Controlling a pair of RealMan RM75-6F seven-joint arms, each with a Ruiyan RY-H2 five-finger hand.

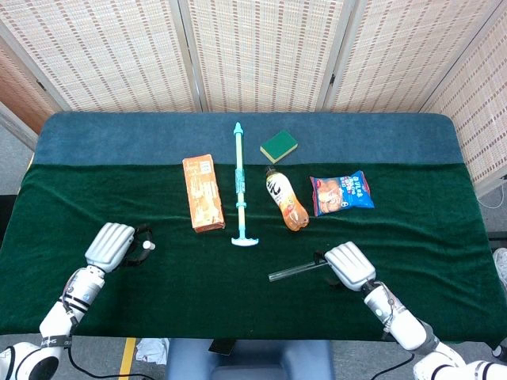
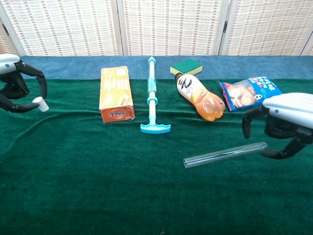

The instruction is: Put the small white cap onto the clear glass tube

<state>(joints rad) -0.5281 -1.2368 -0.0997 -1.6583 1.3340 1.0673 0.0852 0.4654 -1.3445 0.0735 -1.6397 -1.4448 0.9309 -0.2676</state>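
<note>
Currently, the small white cap (image 2: 40, 104) is pinched at the fingertips of the left hand (image 2: 15, 83), raised above the green cloth (image 2: 98, 166). Well off to that hand's right, the clear glass tube (image 2: 225, 154) lies flat on the cloth. Its far end is straddled by the right hand (image 2: 283, 125), whose fingers are spread and curved around it, with nothing grasped; contact cannot be told. Beyond the tube, an orange drink bottle (image 2: 198, 97) is seen.
</note>
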